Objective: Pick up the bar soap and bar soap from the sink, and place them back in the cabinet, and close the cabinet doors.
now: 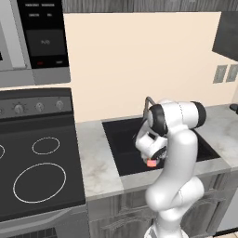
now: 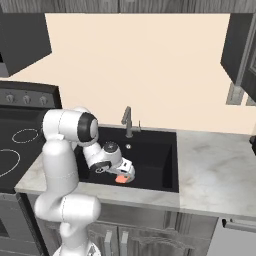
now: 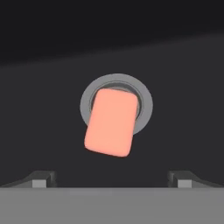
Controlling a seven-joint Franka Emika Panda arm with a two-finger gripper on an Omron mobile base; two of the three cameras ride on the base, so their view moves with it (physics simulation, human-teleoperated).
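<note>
Cream wall fills the back of both base views, with a pale counter [image 1: 95,162] running under it. A black sink [image 2: 160,167] is set into that counter, in the middle of each base view. A stove [image 1: 39,167] with white rings sits at the left of the left base view. The faucet [image 2: 128,121] stands up at the back of the sink in the right base view; in the left base view the arm hides most of it.

The white arm bends down into the sink. The gripper [image 2: 122,177] hangs low near the front wall, with an orange soap [image 2: 121,179] at its tip. The base views do not tell if it touches.

The hand view looks straight down. The soap [image 3: 111,122] lies tilted across the round silver drain [image 3: 145,105], in the middle of the frame. The two fingertips [image 3: 40,179] stand wide apart at the bottom, with nothing between them.
</note>
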